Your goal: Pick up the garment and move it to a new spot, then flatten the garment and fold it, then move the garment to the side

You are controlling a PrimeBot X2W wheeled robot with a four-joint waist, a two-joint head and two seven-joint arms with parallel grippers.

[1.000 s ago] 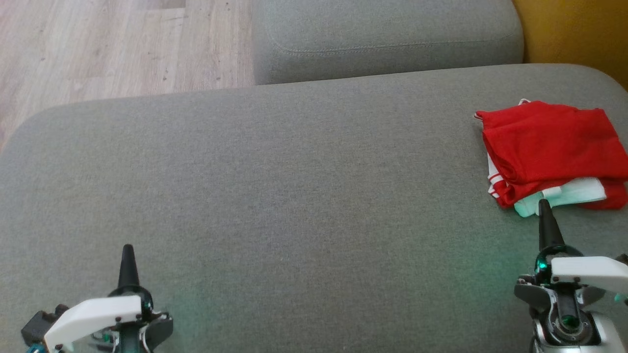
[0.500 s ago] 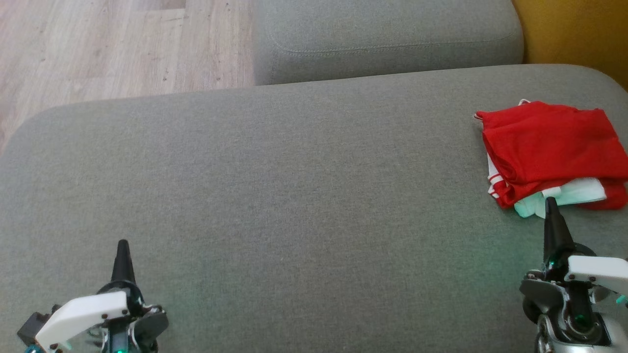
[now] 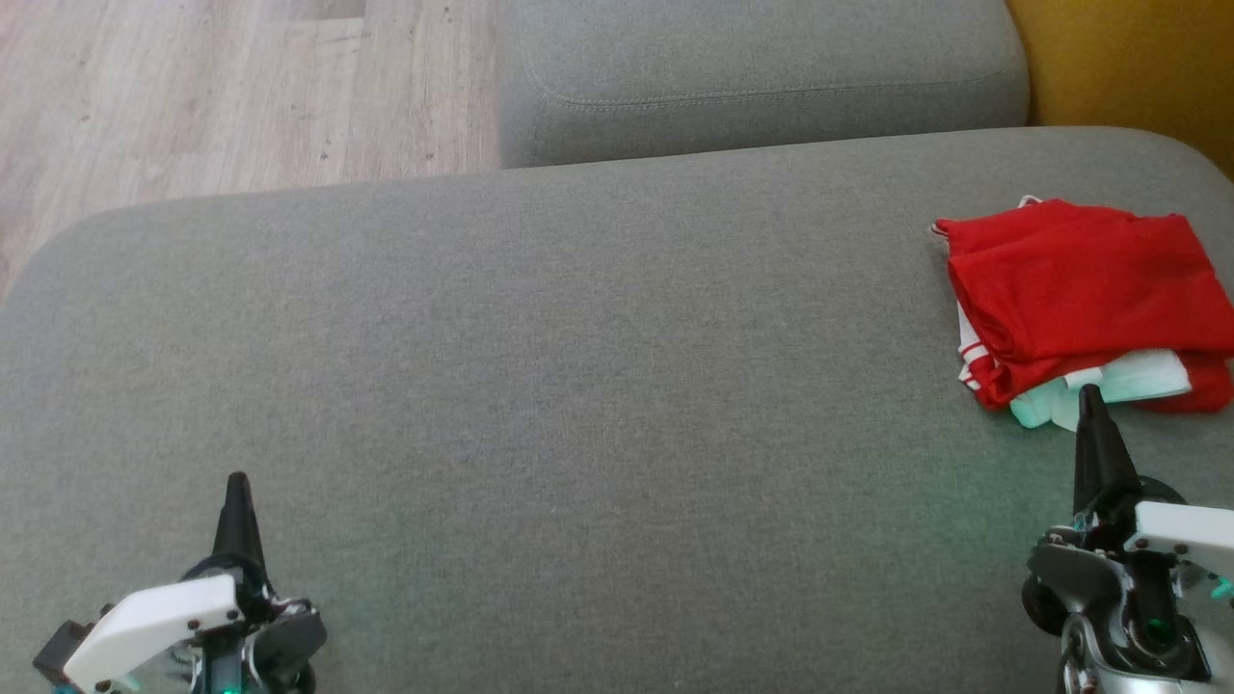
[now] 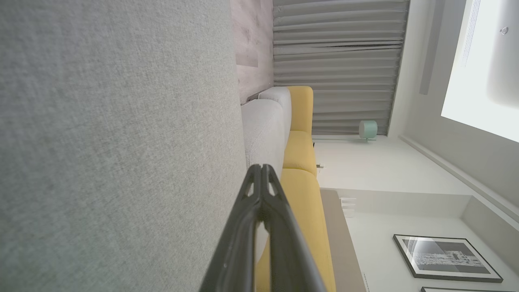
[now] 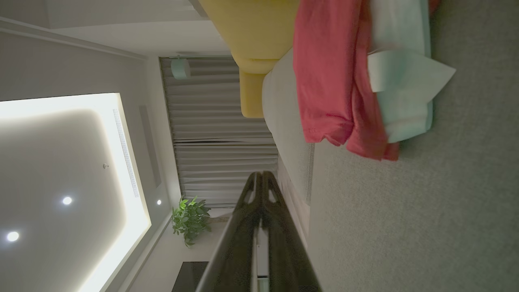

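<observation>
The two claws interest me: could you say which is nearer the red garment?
The right claw: its tip is close by the garment's white edge, while the left claw sits far across the grey cushion.

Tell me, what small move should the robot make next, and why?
Probably ease the right gripper back from the garment: it already lies folded at the right side of the grey cushion, and the fingers, pressed together, hold nothing.

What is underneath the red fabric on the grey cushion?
Some white fabric pokes out beneath the red fabric along its near edge, all resting on the grey cushion. How far the white reaches underneath is covered.
</observation>
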